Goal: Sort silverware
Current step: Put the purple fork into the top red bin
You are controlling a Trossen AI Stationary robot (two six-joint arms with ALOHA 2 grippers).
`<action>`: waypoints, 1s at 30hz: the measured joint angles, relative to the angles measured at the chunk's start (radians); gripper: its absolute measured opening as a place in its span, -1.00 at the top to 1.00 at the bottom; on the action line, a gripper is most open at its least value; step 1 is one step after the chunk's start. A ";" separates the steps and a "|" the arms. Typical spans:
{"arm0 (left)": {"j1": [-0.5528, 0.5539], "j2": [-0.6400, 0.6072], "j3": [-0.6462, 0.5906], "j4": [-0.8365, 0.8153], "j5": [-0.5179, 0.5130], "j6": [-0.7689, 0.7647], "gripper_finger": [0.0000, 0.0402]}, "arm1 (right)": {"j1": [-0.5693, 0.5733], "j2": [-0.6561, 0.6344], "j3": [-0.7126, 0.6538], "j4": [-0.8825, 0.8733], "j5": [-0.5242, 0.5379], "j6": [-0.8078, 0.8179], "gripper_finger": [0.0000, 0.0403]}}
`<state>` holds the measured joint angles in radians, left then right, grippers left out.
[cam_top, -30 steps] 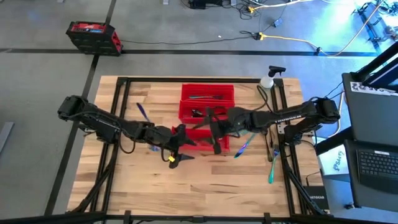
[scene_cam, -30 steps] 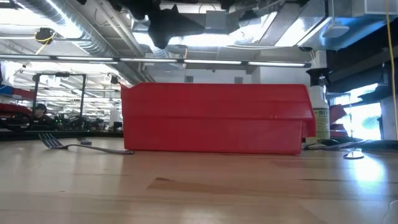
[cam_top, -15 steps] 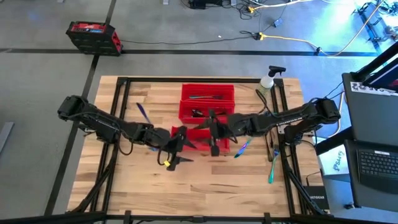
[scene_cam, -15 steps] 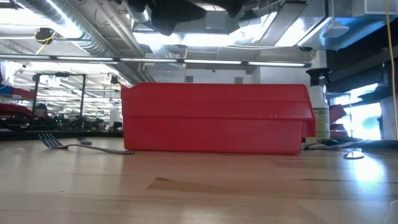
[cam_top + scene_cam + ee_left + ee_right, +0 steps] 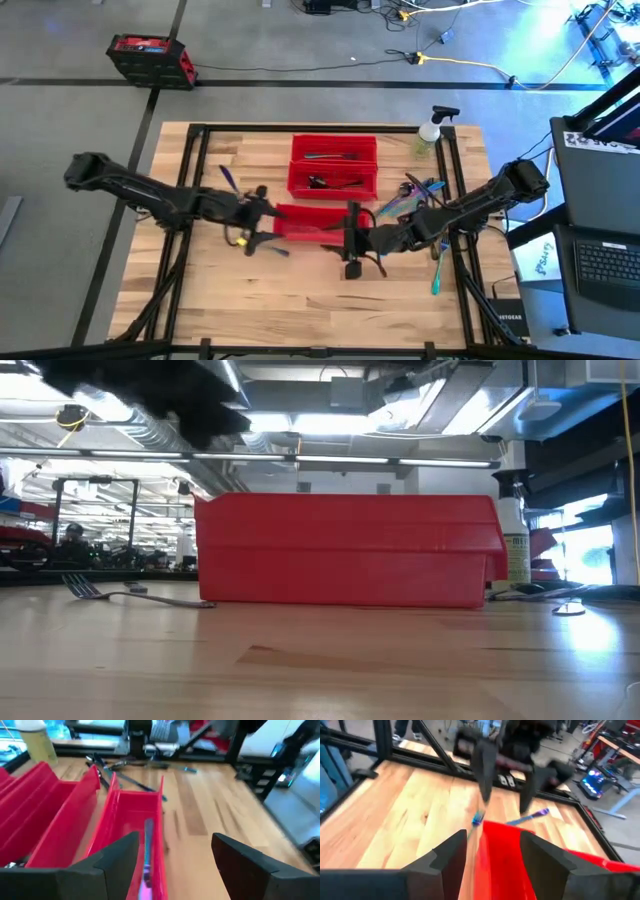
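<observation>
Left gripper part open, empty, above long red plastic bin holding iridescent utensil. Right gripper part open, empty. Risk: grippers crowd bin centre-frame, may collide.

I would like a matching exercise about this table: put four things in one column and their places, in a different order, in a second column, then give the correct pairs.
Things:
1. spray bottle
2. teal utensil
3. left gripper
4. right gripper

Places:
A. at the right end of the front red bin
B. at the table's back right corner
C. at the left end of the front red bin
D. on the wood near the table's right edge, toward the front

Pairs: 1-B, 2-D, 3-C, 4-A
</observation>
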<state>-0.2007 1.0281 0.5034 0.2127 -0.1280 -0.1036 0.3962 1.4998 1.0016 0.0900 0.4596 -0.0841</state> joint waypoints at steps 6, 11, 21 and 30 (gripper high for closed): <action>-0.054 -0.199 -0.068 -0.224 -0.016 -0.168 -0.19 | -0.006 0.000 0.000 -0.041 0.024 0.001 0.17; -0.131 -0.317 -0.072 -0.371 -0.141 -0.223 -0.16 | -0.006 0.000 0.000 -0.043 0.024 0.001 0.17; -0.238 -0.339 -0.072 -0.646 -0.219 -0.350 0.86 | 0.012 0.063 0.000 0.027 -0.030 -0.026 0.17; -0.293 -0.309 -0.072 -0.813 -0.264 -0.473 0.99 | 0.019 0.140 0.008 0.201 0.003 -0.019 0.17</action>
<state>-0.4935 0.7191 0.4316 -0.6004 -0.3923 -0.5769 0.4149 1.6401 1.0093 0.2915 0.4622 -0.1035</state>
